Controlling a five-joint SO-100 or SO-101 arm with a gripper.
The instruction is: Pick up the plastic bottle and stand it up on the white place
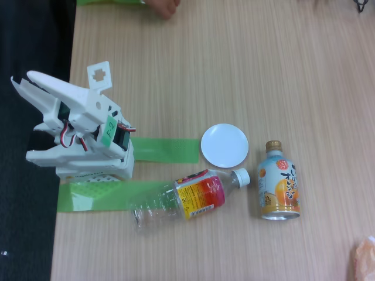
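Folded back on its base at the left edge of the wooden table point(246, 64), the white arm point(76, 126) rose closest to the lens in the fixed view. Its gripper point(24, 88) was seen pointing up and to the left, out over the dark area beside the table, and nothing was held in it; whether the jaws stood apart or together could not be told from this angle. The plastic bottle point(190, 196) was found lying on its side just right of the base, its white cap toward the right and its clear ribbed bottom resting over a strip of green tape point(96, 195). The round white dish point(224, 145) was set just above the bottle's cap end, near it but not touching. A second green tape strip point(167, 150) ran between the arm's base and the dish. An orange-and-blue drink can-bottle point(278, 182) with a gold cap lay to the right of the cap, apart from both. Part of a person's hand point(164, 7) was visible at the top edge.

By this arrangement, the task was judged not yet begun: the reach was the step in hand. The next move would call for the arm to be unfolded and the gripper lowered across the bottle's body, so that the bottle could afterwards be tipped upright over the dish.
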